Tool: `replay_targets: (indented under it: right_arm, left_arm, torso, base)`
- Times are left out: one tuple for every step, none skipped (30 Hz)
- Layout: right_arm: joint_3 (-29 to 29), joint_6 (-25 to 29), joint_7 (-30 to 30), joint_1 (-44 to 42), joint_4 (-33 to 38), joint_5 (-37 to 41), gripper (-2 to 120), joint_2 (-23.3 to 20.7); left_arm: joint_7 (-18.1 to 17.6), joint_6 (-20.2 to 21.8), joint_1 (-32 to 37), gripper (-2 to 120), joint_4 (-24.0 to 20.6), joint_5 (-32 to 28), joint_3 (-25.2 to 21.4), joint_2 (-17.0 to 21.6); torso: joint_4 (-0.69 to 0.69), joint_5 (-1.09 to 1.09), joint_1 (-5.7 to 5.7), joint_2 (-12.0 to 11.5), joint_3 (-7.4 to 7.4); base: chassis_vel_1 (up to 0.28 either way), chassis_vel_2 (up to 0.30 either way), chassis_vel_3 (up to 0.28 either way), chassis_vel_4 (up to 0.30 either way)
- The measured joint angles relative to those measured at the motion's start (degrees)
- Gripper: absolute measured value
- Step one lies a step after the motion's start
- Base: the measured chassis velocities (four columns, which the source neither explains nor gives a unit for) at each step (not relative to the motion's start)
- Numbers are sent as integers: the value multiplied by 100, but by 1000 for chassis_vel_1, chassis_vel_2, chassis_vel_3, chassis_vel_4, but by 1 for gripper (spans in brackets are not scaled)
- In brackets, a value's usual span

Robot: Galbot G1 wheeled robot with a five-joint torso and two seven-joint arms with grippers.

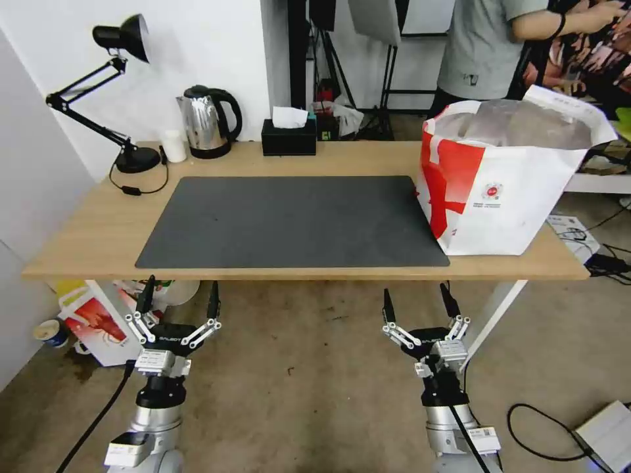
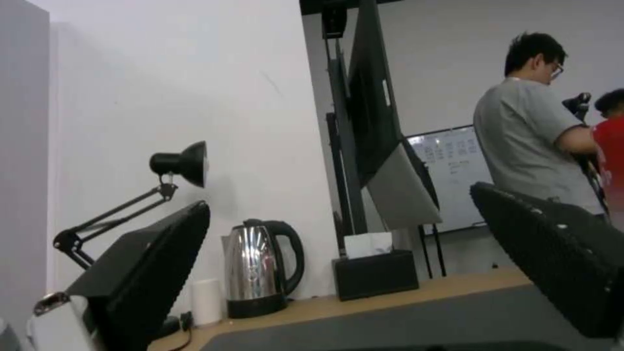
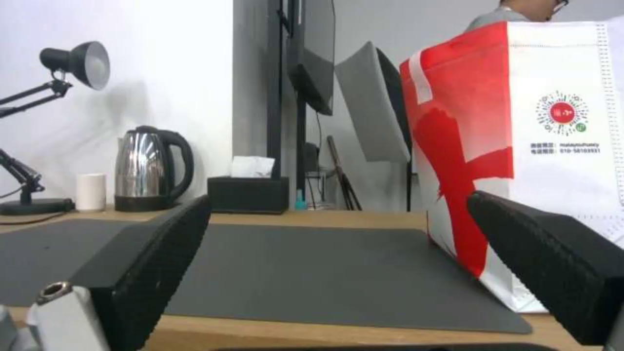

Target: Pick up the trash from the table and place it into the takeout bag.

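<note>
The long light-wood table [image 1: 92, 230] on white legs carries a large dark grey rectangular mat [image 1: 289, 220] across its middle, and the mat's surface lies bare. At the table's right end stands the takeout bag [image 1: 506, 190], a large white bag with a bold red pattern on its side, a small red logo on its front and silver foil lining showing at its open top; its base overlaps the mat's right edge and reaches close to the table's front edge. In the right wrist view the same bag [image 3: 520, 146] rises upright on the mat's right end. Along the table's back edge, from the left corner inward, stand a black jointed desk lamp [image 1: 112, 98], a small plain white cup [image 1: 174, 146], a steel electric kettle with a black handle [image 1: 207, 121] and a black tissue box with a white tissue sticking up [image 1: 289, 135]. Both arms reach up in front of the table's front edge, over the floor. The left gripper [image 1: 179, 301] sits in front of and higher than the mat's front left corner with its fingers spread apart and nothing between them. The right gripper [image 1: 420, 303] sits in front of and higher than the mat's front right corner, its fingers likewise spread and holding nothing.
</note>
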Motion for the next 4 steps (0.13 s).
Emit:
replay_targets:
  right_arm:
    - [0, 0, 0, 0, 0, 0, 100, 0]
    - [0, 0, 0, 0, 0, 0, 100, 0]
    - [0, 0, 0, 0, 0, 0, 100, 0]
    - [0, 0, 0, 0, 0, 0, 100, 0]
  left_arm:
    - [0, -2, 2, 100, 0, 5, -1, -2]
    - [-5, -3, 9, 100, 0, 13, -1, -8]
    - [-5, -3, 9, 100, 0, 13, -1, -8]
    - [-10, -4, 15, 100, 0, 16, -1, -11]
  torso:
    - [0, 0, 0, 0, 0]
    - [0, 0, 0, 0, 0]
    - [0, 0, 0, 0, 0]
    - [0, 0, 0, 0, 0]
  base:
    - [0, 0, 0, 0]
    - [0, 0, 0, 0]
    - [0, 0, 0, 0]
    - [0, 0, 0, 0]
